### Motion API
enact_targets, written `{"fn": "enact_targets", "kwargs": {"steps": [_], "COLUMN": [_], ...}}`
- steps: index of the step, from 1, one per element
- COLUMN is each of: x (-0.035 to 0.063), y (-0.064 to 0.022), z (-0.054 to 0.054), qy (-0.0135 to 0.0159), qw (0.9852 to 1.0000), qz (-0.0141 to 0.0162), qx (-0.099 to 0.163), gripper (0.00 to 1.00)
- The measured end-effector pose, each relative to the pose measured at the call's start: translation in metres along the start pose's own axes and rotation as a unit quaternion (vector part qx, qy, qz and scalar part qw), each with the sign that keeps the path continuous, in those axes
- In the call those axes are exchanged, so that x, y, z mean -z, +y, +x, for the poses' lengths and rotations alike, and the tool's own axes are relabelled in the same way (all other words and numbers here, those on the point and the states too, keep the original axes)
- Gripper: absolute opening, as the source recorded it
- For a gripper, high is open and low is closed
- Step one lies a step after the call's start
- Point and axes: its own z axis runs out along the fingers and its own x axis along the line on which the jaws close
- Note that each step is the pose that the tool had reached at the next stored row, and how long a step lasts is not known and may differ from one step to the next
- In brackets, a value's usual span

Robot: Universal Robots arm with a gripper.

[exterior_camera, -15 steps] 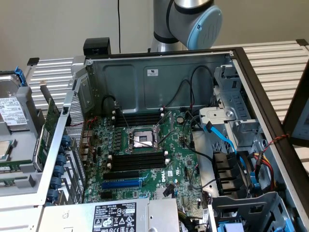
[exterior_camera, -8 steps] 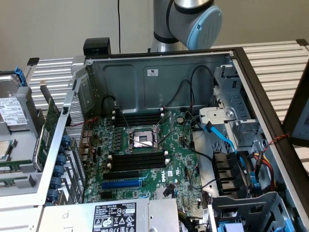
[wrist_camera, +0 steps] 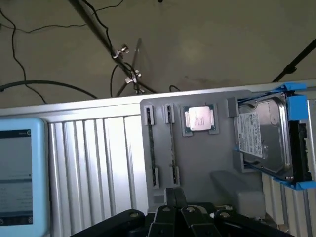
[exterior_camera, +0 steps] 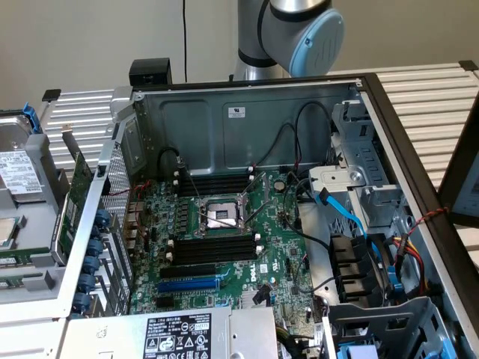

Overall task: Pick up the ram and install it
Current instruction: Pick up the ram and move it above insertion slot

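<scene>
Two ram sticks (wrist_camera: pixel 171 143) stand on edge, side by side, in clips on a grey holder tray (wrist_camera: pixel 207 163); each looks thin and green from above. My gripper (wrist_camera: pixel 190 217) hangs above the tray's near edge, close to the sticks and apart from them, holding nothing that I can see. In the exterior view a green stick (exterior_camera: pixel 73 200) stands on edge in the tray, just outside the computer case at that view's left. The motherboard (exterior_camera: pixel 247 269) lies in the open case with black memory slots (exterior_camera: pixel 213 247) on both sides of the processor socket (exterior_camera: pixel 221 217).
On the tray, a loose processor (wrist_camera: pixel 199 118) and a hard drive (wrist_camera: pixel 264 140) in a blue caddy lie beside the sticks. A light-blue framed screen (wrist_camera: pixel 19 177) rests on the ribbed metal table. Cables, a drive cage (exterior_camera: pixel 367 187) and the power supply (exterior_camera: pixel 179 336) crowd the case.
</scene>
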Motion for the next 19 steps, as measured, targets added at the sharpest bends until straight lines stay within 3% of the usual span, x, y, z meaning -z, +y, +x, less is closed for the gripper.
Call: {"fn": "enact_targets", "kwargs": {"steps": [5,9,17,19], "x": [-0.0002,-0.0003,-0.0006,-0.0014], "y": [0.0,0.0003,0.001,0.0011], "z": [-0.0001,0.0,0.0,0.0], "qy": [0.001,0.0017,0.0017,0.0017], "qw": [0.9993,0.9986,0.9985,0.9985], "qz": [0.0085,0.0146,0.0149,0.0149], "qx": [0.037,0.051,0.053,0.053], "gripper": [0.1,0.1,0.1,0.17]}}
